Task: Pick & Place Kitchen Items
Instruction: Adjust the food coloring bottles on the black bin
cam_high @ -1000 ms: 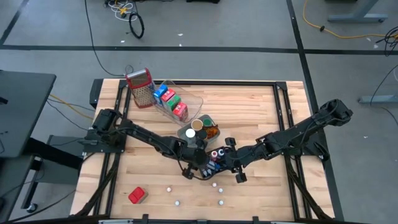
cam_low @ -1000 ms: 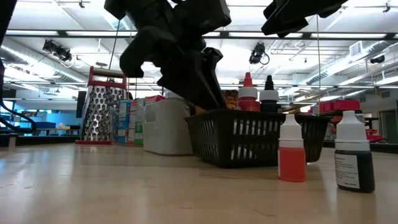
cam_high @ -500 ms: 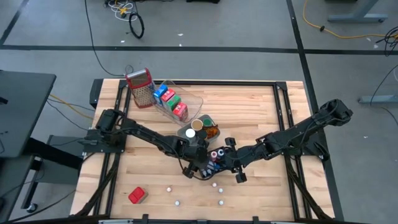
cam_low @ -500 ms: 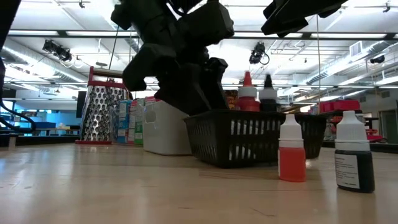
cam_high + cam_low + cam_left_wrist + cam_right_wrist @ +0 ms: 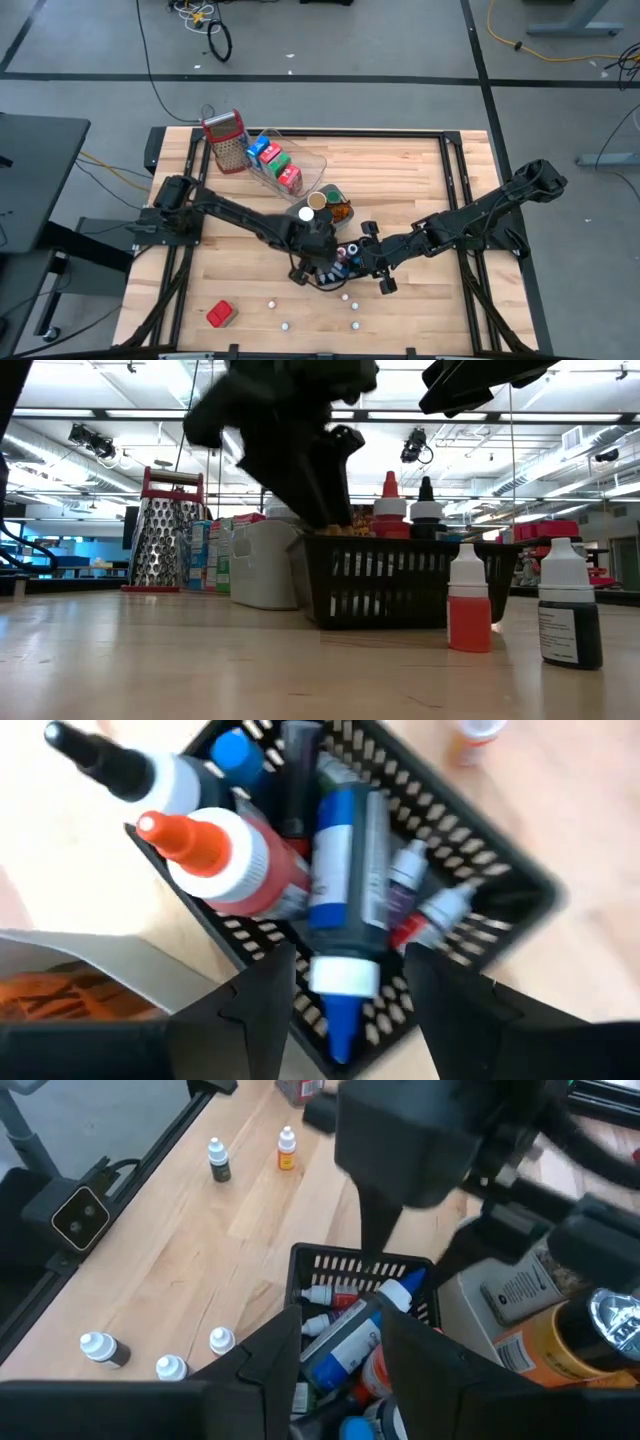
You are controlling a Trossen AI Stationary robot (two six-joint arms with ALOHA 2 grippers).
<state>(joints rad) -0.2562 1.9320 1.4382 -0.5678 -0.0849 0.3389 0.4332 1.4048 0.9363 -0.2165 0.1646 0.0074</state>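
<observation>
A black mesh basket point(image 5: 340, 262) stands flat on the table, filled with small dropper bottles and a blue-capped tube point(image 5: 340, 910). My left gripper point(image 5: 355, 1005) is open right above the basket's rim, one finger on either side of the tube. In the low view my left gripper point(image 5: 320, 490) reaches down to the basket's point(image 5: 400, 585) left rim. My right gripper point(image 5: 345, 1370) is open and hovers over the basket from its other side. Several loose dropper bottles point(image 5: 350, 305) stand on the table by the near edge. A red carton point(image 5: 220, 314) lies near the left corner. My left gripper comes at the basket's rim point(image 5: 370, 1265) from above, pointing down. Its fingers point(image 5: 378, 1220) end right at the rim, and I cannot tell whether they touch it.
A grater with a red top point(image 5: 227, 140) and a clear tray of cartons point(image 5: 283, 165) stand at the far left. Jars and a white container point(image 5: 320, 205) crowd the basket's far side. An orange bottle point(image 5: 468, 600) and a black one point(image 5: 568, 605) stand near the basket.
The basket has turned slightly, flat on the table. My left gripper has stayed almost in place above the basket's rim. My right arm has kept still.
</observation>
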